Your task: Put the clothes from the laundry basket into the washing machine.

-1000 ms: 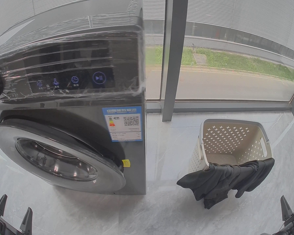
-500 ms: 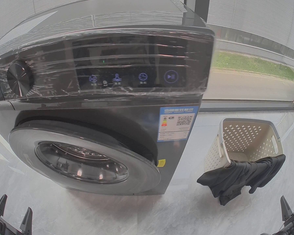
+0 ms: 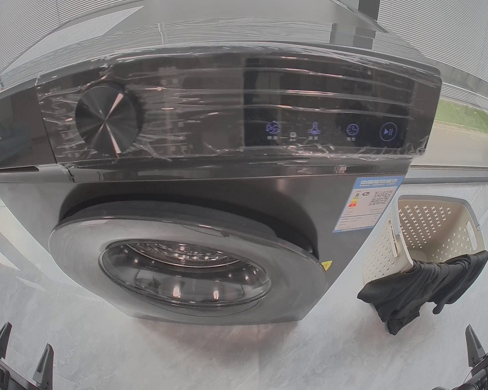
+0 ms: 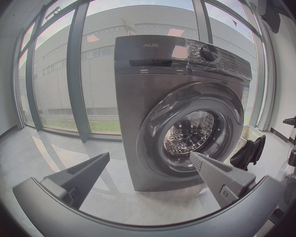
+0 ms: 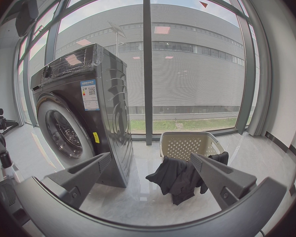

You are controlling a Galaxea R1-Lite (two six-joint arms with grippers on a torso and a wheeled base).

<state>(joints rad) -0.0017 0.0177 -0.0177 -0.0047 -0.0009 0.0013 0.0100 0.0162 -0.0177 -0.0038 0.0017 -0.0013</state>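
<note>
Heads up on a few things that could bite you here. The washing machine (image 3: 211,201) has its door (image 3: 190,269) shut. If you grab the clothes first, you're left holding fabric in front of a closed drum, so plan which of your 2 arms handles the door.

The clothes (image 3: 417,293) look like 1 dark garment draped over the near rim of the laundry basket (image 3: 442,201), with a good part hanging outside toward the floor. My guess is the basket is light plastic, so a sideways tug could tip it or drag it along. Pinching just a loose edge could let the rest trail on the floor or catch on the machine's corner on the way over. The basket sits just beside the machine's right side, so the swing looks tight.

As for the jaws: the left gripper (image 3: 23,348) and the right gripper (image 3: 485,326) both sit low at the near edge, fingers spread wide with nothing between them. The garment is well apart from both, out ahead of the right gripper and nearer to it. The left one faces the door.
</note>
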